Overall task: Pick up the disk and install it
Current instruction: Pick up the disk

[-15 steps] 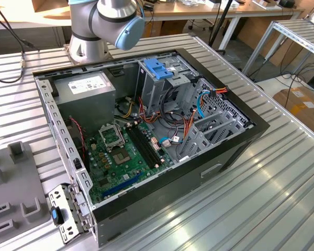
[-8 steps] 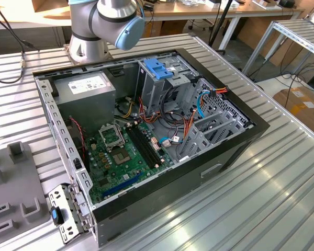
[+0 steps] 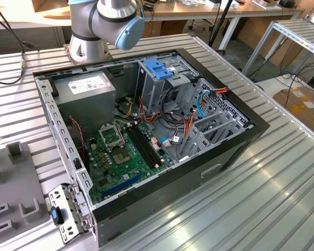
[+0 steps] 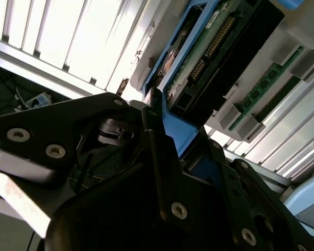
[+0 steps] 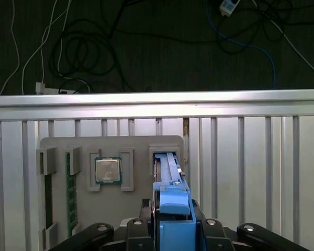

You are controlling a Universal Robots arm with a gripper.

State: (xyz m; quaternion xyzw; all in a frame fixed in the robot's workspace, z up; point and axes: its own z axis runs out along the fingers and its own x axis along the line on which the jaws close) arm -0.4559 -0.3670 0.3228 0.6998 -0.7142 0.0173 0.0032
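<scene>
The slatted metal tabletop [image 3: 261, 198] carries an open computer case [image 3: 199, 175], laid on its side so its bays can be reached from above. Inside, toward the far side, sit a grey power supply box [image 3: 86, 91] with a white label whose print cannot be made out, and a blue-topped drive cage [image 3: 159, 70], which I judge to be where the drive belongs. At the exterior view's left of the case lies a grey tray [image 5: 131, 209] with moulded pockets that keep the parts apart: memory sticks [image 5: 71, 193], a processor chip [image 5: 108, 171], and a slot for the drive. The disk [image 5: 170, 209] stands on edge over that slot in the first wrist view, its blue side bracket facing the camera. Whether its far end has cleared the slot cannot be told. The tool [image 5: 172, 230] looks clamped on the bracket from both sides, with the green circuit board and connectors showing beyond it in the second wrist view.
</scene>
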